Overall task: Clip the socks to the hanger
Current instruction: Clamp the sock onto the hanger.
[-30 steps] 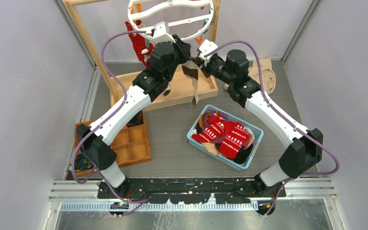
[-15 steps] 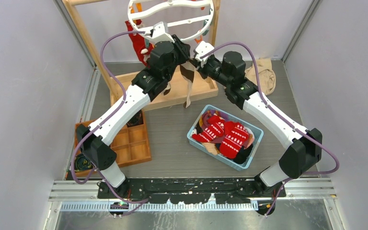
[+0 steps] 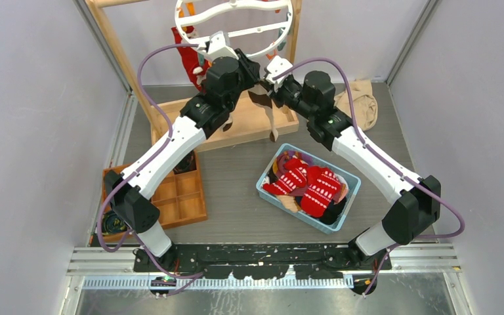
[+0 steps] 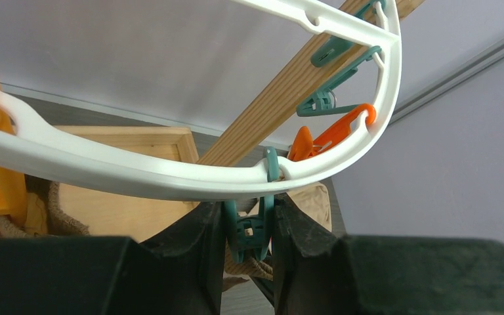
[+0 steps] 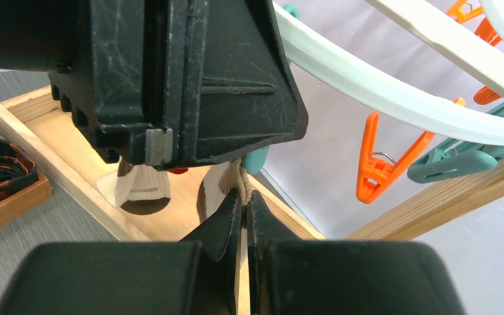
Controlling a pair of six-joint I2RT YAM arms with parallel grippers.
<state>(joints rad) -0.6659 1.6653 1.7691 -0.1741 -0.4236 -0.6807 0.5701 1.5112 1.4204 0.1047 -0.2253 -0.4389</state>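
The white ring hanger (image 3: 236,29) hangs at the back from the wooden frame. My left gripper (image 4: 249,226) is shut on a teal clip (image 4: 252,230) under the hanger's rim (image 4: 138,177), squeezing its handles. My right gripper (image 5: 244,207) is shut on the cuff of a tan-and-brown sock (image 5: 236,184), holding it up at that clip's mouth; the sock (image 3: 267,108) hangs down between the two grippers. A red sock (image 3: 187,62) hangs clipped at the hanger's left. More red-and-white socks (image 3: 308,184) lie in the blue bin (image 3: 266,190).
A light wooden tray (image 3: 236,128) lies under the hanger. A brown compartment box (image 3: 180,197) sits at the left. A beige cloth (image 3: 361,102) lies at the back right. Orange (image 5: 380,164) and teal clips (image 4: 325,102) hang from the ring. The wooden frame post (image 3: 121,62) stands at the left.
The right gripper has barely moved, still holding the sock's cuff at the teal clip. The hanging sock swung slightly. The left arm has barely moved.
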